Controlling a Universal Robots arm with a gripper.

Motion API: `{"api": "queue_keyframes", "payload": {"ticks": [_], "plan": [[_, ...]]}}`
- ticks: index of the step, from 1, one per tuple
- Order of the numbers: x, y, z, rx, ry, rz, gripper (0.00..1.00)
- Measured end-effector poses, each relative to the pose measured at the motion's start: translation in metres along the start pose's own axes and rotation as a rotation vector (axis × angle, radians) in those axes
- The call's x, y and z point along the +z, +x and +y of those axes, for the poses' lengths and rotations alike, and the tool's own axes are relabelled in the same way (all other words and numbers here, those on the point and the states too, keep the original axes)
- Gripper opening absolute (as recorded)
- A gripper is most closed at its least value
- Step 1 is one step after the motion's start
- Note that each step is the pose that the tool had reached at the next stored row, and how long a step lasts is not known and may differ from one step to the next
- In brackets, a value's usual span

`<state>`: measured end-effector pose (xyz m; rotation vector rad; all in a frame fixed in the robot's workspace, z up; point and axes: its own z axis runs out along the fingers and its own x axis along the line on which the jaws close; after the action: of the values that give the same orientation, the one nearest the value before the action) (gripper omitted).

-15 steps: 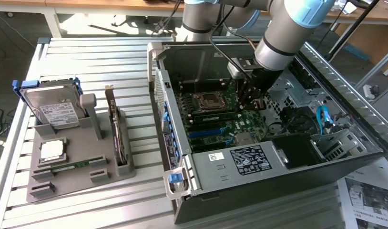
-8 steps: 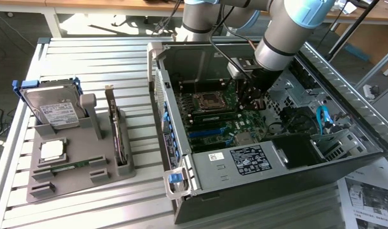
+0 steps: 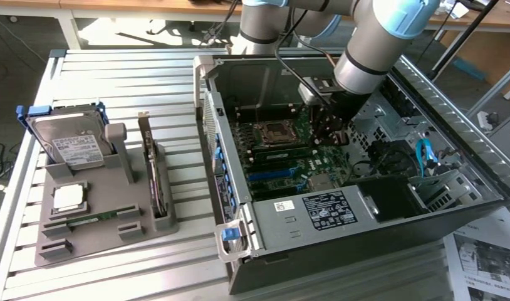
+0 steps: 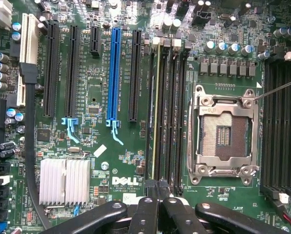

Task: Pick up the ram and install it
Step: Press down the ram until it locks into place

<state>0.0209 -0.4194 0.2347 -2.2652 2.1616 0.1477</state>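
The ram point(image 4: 157, 112) shows as a long thin pale-green edge standing in one of the black memory slots, beside the empty processor socket point(image 4: 223, 131). My gripper point(image 4: 157, 187) is shut, and its black fingertips meet right over one end of that stick. I cannot tell whether they touch it. From the exterior view, the gripper point(image 3: 332, 135) reaches down inside the open computer case point(image 3: 238, 244), just above the motherboard's memory slots point(image 3: 280, 153).
A grey tray point(image 3: 146, 232) on the exterior view's left holds a hard drive point(image 3: 71, 144), a dark expansion card point(image 3: 155, 182), a square silver processor chip point(image 3: 69, 197) and a thin green strip point(image 3: 92, 219). Case walls ring the motherboard. A silver heatsink point(image 4: 65, 180) and blue slot point(image 4: 114, 73) lie nearby.
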Motion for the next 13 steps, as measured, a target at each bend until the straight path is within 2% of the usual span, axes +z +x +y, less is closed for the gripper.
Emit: {"api": "queue_keyframes", "payload": {"ticks": [13], "plan": [[0.0035, 0.0003, -0.0003, 0.0, -0.0001, 0.0002, 0.11]]}}
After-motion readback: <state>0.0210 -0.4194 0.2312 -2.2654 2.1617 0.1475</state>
